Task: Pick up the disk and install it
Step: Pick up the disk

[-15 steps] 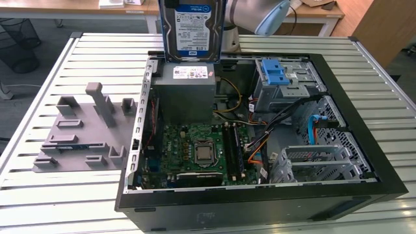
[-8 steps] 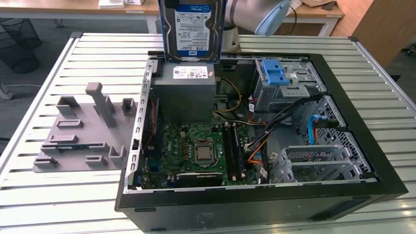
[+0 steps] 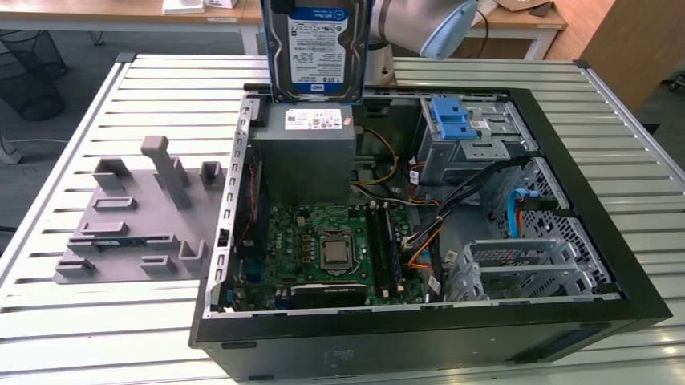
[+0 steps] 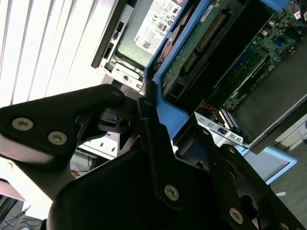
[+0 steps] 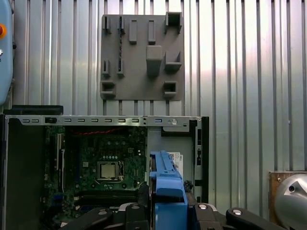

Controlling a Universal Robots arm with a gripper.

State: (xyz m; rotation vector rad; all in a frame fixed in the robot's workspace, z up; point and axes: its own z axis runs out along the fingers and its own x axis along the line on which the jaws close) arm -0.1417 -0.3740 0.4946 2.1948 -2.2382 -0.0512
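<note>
The disk (image 3: 314, 50) hangs upright in the air over the back of the open computer case (image 3: 599, 241), its blue-and-white label facing the exterior camera, directly above the grey power-supply box (image 3: 303, 152). Its bright blue carrier frame (image 5: 167, 189) shows in both wrist views, with the disk's green circuit-board side (image 4: 201, 40) in the second wrist view. My gripper (image 5: 168, 213) is shut on the disk, its black fingers (image 4: 148, 120) pressing on the blue frame from both sides. The arm (image 3: 423, 24) reaches in from the back of the table.
Inside the case lie the green motherboard (image 3: 321, 249), a drive bay with a blue latch (image 3: 455, 120), coloured cables and a silver drive cage (image 3: 524, 269). A grey fixture plate (image 3: 134, 220) with raised blocks lies on the slatted metal table (image 3: 107, 321) at the exterior view's left.
</note>
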